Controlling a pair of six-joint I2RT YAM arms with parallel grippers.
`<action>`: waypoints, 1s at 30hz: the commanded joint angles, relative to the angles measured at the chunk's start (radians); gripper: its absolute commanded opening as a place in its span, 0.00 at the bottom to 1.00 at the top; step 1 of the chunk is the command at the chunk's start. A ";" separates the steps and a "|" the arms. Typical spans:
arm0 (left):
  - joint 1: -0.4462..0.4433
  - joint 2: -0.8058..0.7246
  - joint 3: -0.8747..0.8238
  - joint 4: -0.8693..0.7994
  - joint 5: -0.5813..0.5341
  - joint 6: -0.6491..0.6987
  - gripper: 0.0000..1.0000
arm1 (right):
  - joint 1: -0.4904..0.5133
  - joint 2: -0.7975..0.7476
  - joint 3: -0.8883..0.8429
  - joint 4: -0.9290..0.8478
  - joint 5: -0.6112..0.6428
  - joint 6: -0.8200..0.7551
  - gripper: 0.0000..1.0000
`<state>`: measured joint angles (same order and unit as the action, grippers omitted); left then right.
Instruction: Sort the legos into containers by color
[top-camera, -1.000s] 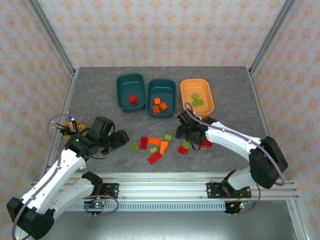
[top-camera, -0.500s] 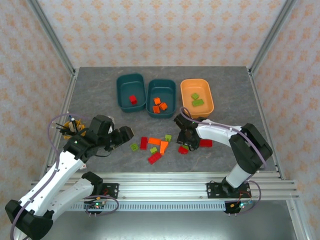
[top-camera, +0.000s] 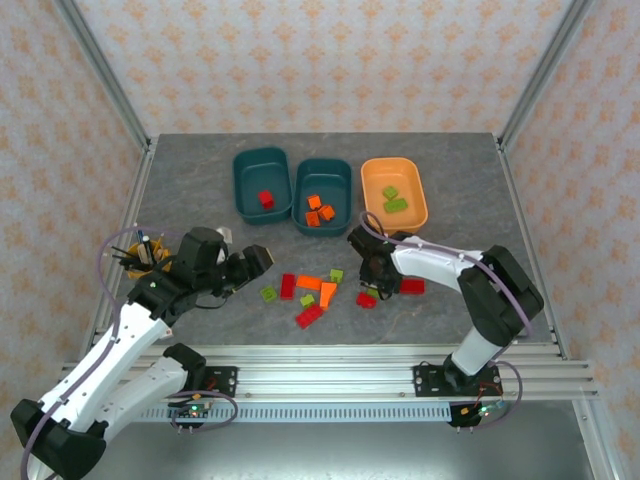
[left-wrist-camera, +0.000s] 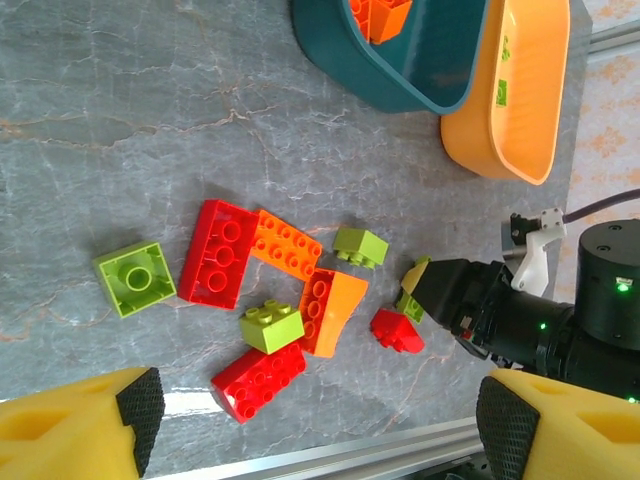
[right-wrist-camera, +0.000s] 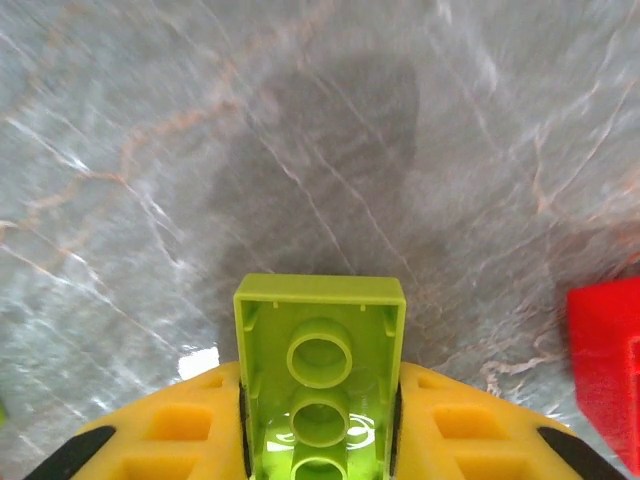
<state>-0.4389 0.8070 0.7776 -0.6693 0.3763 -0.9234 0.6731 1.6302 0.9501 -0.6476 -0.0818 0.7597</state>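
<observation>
One green lego (right-wrist-camera: 320, 345) clamped, right gripper (right-wrist-camera: 320, 405)

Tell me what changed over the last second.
The right pincer eased down and shut on a light green brick. The left pincer slid right toward the loose bricks, opening wider. Those bricks and the tubs stayed put.

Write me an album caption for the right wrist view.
The right pincer grips a light green lego, hollow underside facing us, against the grey table, a red lego at the right edge.
</observation>
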 joint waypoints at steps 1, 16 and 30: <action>-0.011 0.041 0.053 0.066 0.024 -0.015 0.86 | -0.014 -0.100 0.138 -0.082 0.129 -0.073 0.31; -0.024 0.400 0.359 0.160 0.029 0.052 0.87 | -0.368 0.230 0.640 -0.203 0.045 -0.261 0.30; -0.089 0.538 0.443 0.130 0.002 0.137 0.86 | -0.419 0.472 0.747 -0.225 0.044 0.082 0.37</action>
<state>-0.5167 1.3342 1.1900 -0.5266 0.3927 -0.8333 0.2588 2.0827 1.6535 -0.8249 -0.0418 0.7654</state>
